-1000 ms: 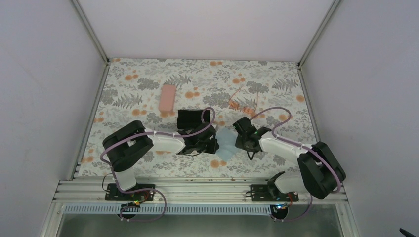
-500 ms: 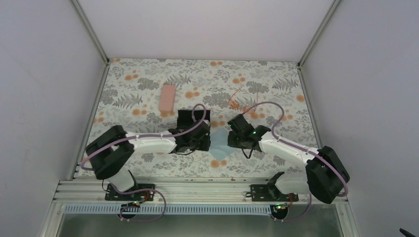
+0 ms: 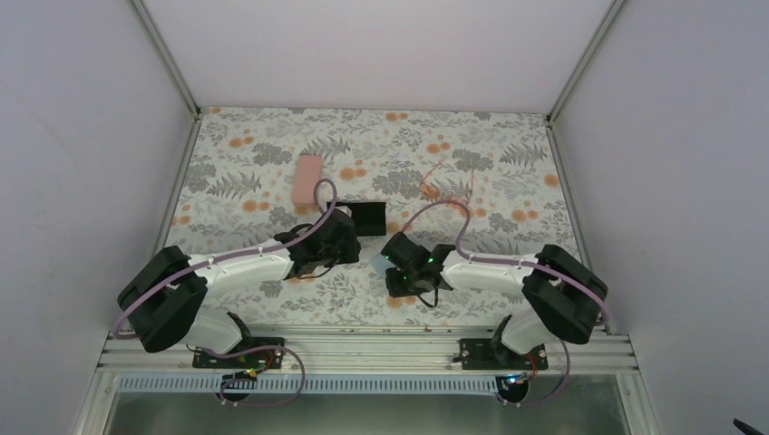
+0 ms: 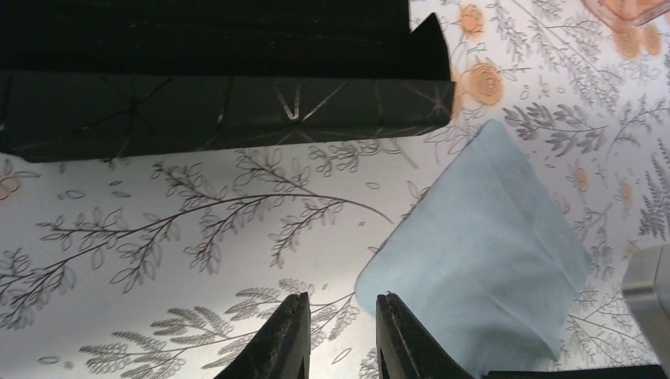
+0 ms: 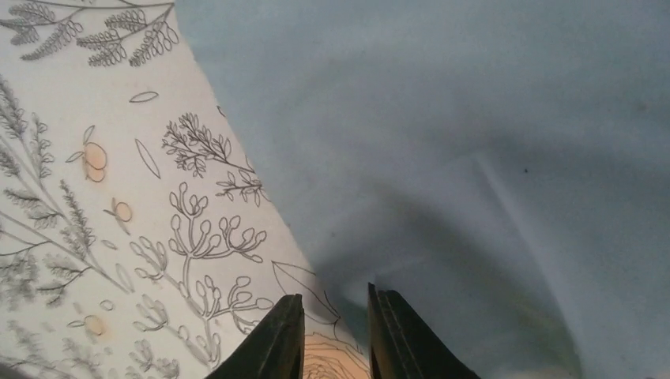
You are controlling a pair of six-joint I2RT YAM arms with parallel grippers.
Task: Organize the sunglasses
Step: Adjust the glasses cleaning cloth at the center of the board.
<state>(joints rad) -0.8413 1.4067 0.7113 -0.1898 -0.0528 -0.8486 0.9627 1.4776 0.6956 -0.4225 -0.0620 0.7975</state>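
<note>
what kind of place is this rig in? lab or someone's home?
Likely a lab robot cell, not a home: blank white enclosure walls, left arm and right arm bolted to an aluminium rail, a floral tablecloth as staged work surface.

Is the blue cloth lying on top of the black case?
No, the blue cloth lies on the table beside the black case, not touching it.
</note>
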